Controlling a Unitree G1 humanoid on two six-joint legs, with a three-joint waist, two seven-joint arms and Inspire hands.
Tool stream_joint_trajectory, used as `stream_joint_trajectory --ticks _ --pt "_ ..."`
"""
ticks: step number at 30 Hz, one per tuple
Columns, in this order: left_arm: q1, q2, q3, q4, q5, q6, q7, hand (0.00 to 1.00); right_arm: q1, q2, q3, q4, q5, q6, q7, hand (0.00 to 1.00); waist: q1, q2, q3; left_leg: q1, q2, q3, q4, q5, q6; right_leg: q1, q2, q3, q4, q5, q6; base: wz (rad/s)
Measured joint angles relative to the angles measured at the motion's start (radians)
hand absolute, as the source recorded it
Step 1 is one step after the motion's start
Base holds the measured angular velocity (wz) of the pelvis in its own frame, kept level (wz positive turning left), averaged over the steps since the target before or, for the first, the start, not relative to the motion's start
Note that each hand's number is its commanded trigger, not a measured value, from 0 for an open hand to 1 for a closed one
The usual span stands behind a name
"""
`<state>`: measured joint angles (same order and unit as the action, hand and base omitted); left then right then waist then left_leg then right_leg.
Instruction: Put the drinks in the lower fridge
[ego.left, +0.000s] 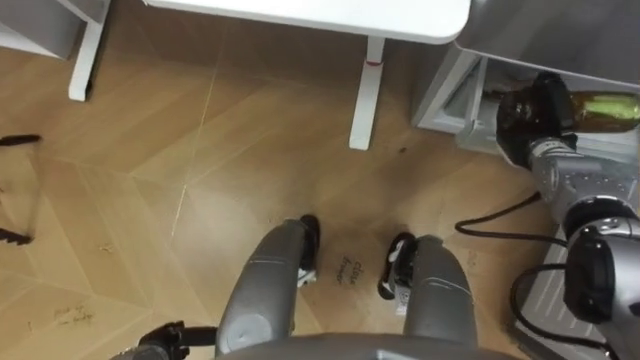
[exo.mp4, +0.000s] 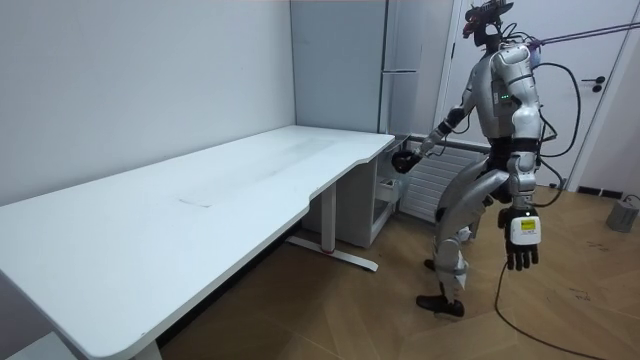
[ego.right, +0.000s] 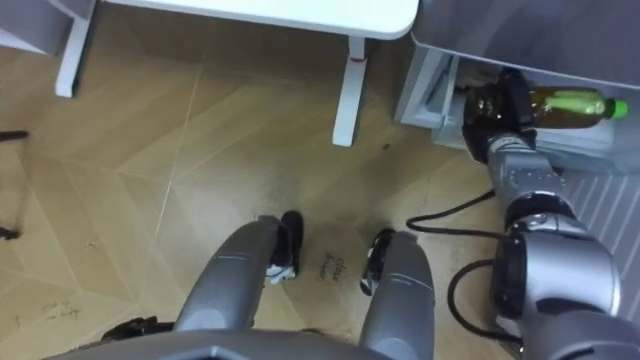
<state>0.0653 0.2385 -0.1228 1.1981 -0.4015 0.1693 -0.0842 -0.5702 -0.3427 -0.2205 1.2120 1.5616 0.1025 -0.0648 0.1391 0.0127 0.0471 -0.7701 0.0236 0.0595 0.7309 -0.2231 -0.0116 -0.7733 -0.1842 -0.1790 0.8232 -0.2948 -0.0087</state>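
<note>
Robot: it stands with bent knees on the wooden floor (ego.left: 180, 170), at the far end of the long white counter (exo.mp4: 200, 210) and close to the tall grey fridge (exo.mp4: 400, 50) in the corner.

Right robot hand (ego.right: 495, 108): the arm reaches forward and low toward the foot of the fridge. The dark fingers are clenched round the bottom end of the bottle.

Bottle (ego.right: 565, 103): clear plastic holding an amber-brown drink, with a yellow-green label and a green cap. It lies level in the grasp, and the cap points away from the palm toward the robot's right. It sits at the mouth of the low white compartment (ego.left: 455, 95) under the fridge's grey front. From here I cannot tell whether it touches the compartment floor or hangs just above it.

Left robot hand (exo.mp4: 522, 240): it hangs at the robot's side beside the thigh, well apart from the counter and the fridge. The fingers are relaxed and point down, with nothing in them.

Counter leg (ego.left: 366, 95): a white post on the floor, just to the left of the compartment as the robot looks down.

Radiator (exo.mp4: 425, 180): a white ribbed panel against the wall, behind the outstretched arm in the room view.
</note>
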Motion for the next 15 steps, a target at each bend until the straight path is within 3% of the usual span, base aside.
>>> stream_joint_trajectory --ticks 1,2,7,15 --pt "0.000 0.002 0.001 0.000 0.000 -0.002 0.005 0.00 -0.010 -0.009 0.000 0.000 0.000 0.000 -0.001 0.26 0.000 0.000 0.0001 -0.003 -0.001 -0.003 0.003 -0.004 0.001 0.000 0.000 -0.001 0.001 -0.002 -0.003 0.07" --pt "0.000 0.004 0.002 0.000 0.000 -0.003 0.008 0.00 -0.015 -0.012 0.000 0.000 -0.001 0.000 -0.002 0.00 0.001 -0.001 0.0008 -0.004 -0.001 -0.004 0.007 -0.007 0.001 0.000 0.000 -0.001 0.005 -0.004 -0.004 0.07" --pt "-0.001 0.008 0.003 0.000 0.001 -0.004 0.016 0.00 -0.032 -0.023 0.001 0.000 -0.011 0.006 -0.019 0.00 0.004 -0.002 0.0008 -0.022 0.000 -0.004 0.056 -0.045 0.000 -0.011 -0.006 -0.002 0.046 -0.040 -0.001 0.03" --pt "-0.002 0.010 0.003 0.001 0.001 -0.005 0.015 0.00 -0.031 -0.024 0.003 0.000 -0.039 0.006 -0.028 0.00 0.001 -0.002 0.0007 -0.034 0.007 -0.004 0.103 -0.076 0.000 -0.016 -0.008 -0.003 0.084 -0.066 -0.001 0.00"
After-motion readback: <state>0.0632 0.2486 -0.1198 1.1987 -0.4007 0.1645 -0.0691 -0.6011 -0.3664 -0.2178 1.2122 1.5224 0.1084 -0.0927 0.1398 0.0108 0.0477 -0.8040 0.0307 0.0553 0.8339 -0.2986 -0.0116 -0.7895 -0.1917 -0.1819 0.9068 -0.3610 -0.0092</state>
